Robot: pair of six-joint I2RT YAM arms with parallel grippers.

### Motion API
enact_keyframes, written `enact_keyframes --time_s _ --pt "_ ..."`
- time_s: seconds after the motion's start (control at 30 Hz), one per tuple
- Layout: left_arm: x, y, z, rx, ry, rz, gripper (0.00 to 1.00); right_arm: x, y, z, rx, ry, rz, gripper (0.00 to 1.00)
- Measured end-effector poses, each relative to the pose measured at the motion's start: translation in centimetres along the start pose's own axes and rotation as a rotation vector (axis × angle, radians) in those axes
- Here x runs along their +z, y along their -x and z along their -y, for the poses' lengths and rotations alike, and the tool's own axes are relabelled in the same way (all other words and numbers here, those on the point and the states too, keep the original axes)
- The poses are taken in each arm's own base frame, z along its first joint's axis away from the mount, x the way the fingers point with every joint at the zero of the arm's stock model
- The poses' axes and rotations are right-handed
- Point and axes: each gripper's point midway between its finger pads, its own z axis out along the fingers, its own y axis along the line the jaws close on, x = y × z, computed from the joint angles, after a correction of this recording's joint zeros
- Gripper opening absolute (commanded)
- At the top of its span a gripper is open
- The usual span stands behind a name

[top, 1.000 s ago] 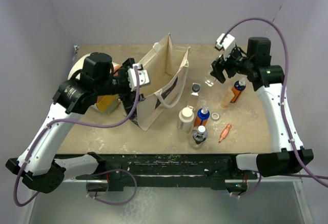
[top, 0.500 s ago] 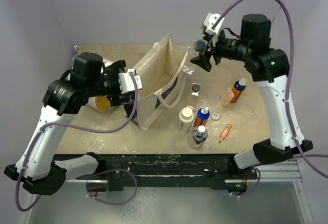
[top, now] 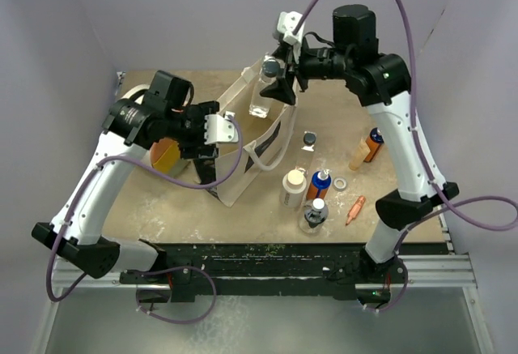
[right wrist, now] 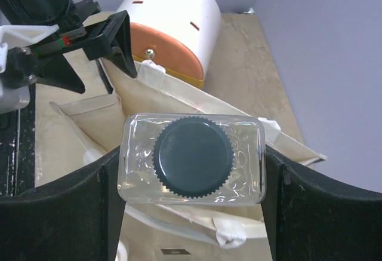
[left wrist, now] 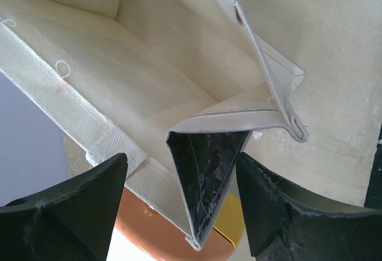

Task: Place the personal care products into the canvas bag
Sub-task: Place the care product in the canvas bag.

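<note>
The cream canvas bag (top: 247,147) stands open at mid-table. My right gripper (top: 271,80) is shut on a clear bottle with a black cap (top: 262,88) and holds it upright above the bag's mouth; the wrist view shows the cap (right wrist: 192,164) between the fingers (right wrist: 68,210), with the bag's inside (right wrist: 65,147) below. My left gripper (top: 210,131) is open at the bag's left rim. In its wrist view, the bag's folded corner (left wrist: 206,171) sits between the fingers (left wrist: 271,207), untouched. A white bottle with a tan cap (top: 293,186), an orange one (top: 319,184) and a clear one (top: 313,215) stand right of the bag.
Another orange bottle (top: 374,143) and a beige tapered one (top: 358,156) stand at the right. A small black-capped item (top: 309,138), a white ring (top: 340,183) and a small orange tube (top: 354,208) lie nearby. The big white drum (right wrist: 170,22) lies left of the bag.
My right arm has risen and swung left from the table's right side, carrying the clear bottle to above the bag's mouth. My left gripper has shifted along the bag's left rim.
</note>
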Motion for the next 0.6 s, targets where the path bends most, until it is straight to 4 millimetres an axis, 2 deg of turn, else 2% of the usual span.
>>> enact_keyframes --time_s 0.23,0.37,0.6 --pt "1.1 0.0 0.4 0.105 -0.058 0.022 0.35 3.9 -3.7 -0.1 0.05 0.103 -0.043 0.0" --pt "1.4 0.3 1.2 0.172 -0.096 0.052 0.17 5.6 -5.8 -0.7 0.074 0.178 -0.062 0.0" --pt "0.9 0.1 3.0 0.286 -0.161 0.074 0.0 8.2 -8.5 -2.4 0.055 0.299 -0.066 0.0"
